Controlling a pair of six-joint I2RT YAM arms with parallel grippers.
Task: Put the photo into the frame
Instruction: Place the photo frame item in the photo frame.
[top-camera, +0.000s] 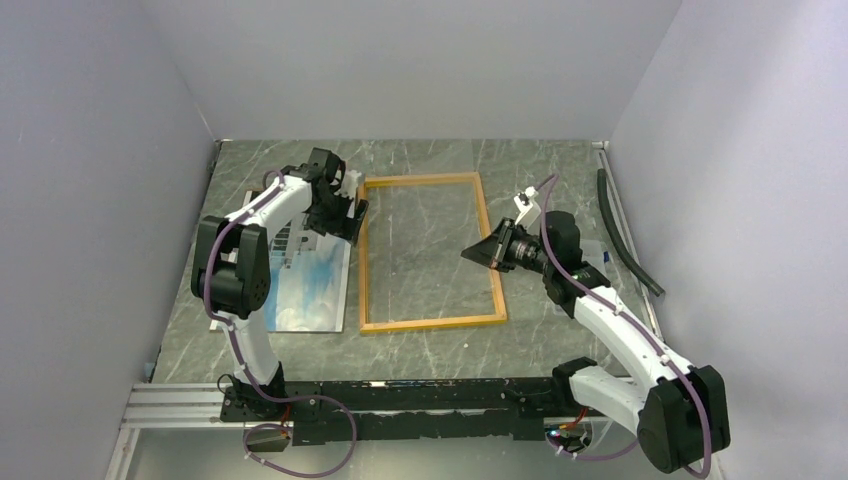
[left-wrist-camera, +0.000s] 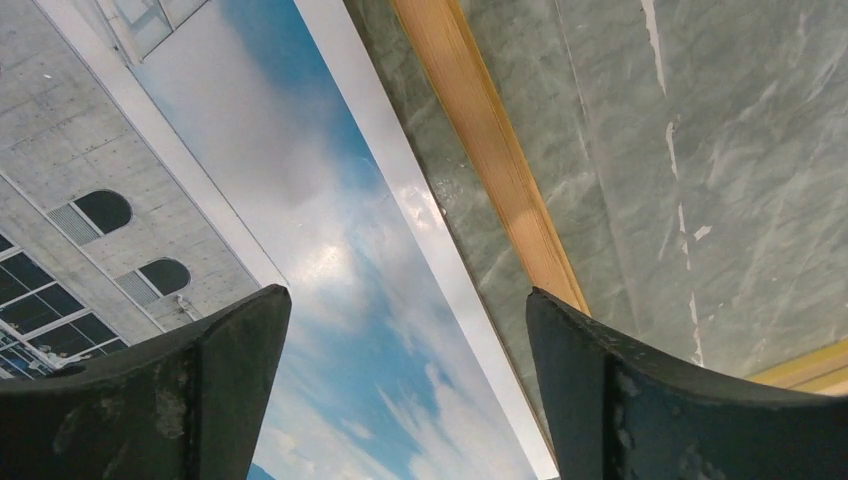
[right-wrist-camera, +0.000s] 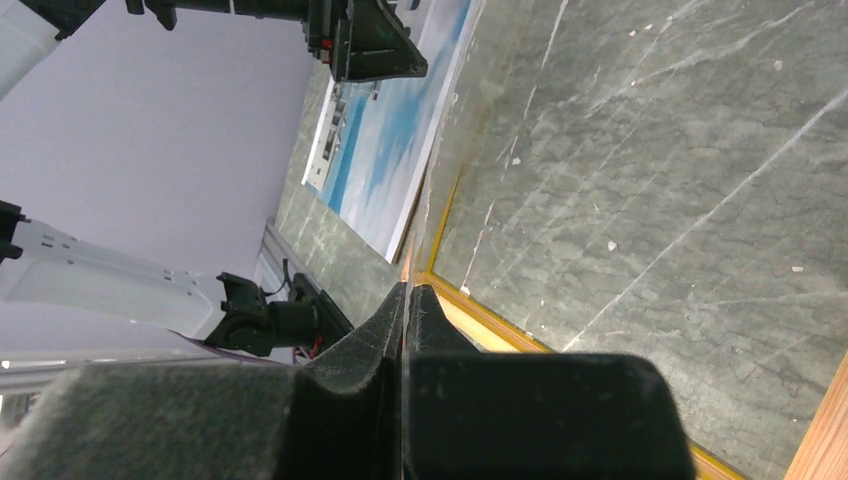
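The photo (top-camera: 310, 285), a building against blue cloudy sky, lies face up on the marble table left of the frame (top-camera: 430, 322). The frame lies flat in the middle, its wood-coloured rails around a clear centre. My left gripper (top-camera: 345, 215) hovers open over the photo's right edge beside the frame's left rail. In the left wrist view the photo (left-wrist-camera: 330, 250) and the rail of the frame (left-wrist-camera: 490, 140) show between the wide-apart jaws of the left gripper (left-wrist-camera: 405, 300). My right gripper (top-camera: 468, 255) is shut above the frame's right half. A thin clear sheet shows edge-on between the pressed fingers of the right gripper (right-wrist-camera: 408, 288).
A black hose (top-camera: 625, 235) lies along the right wall. The arms' mounting rail (top-camera: 400, 410) runs across the near edge. Grey walls enclose the table on three sides. The right wrist view also takes in the photo (right-wrist-camera: 385, 130) and the frame (right-wrist-camera: 500, 320).
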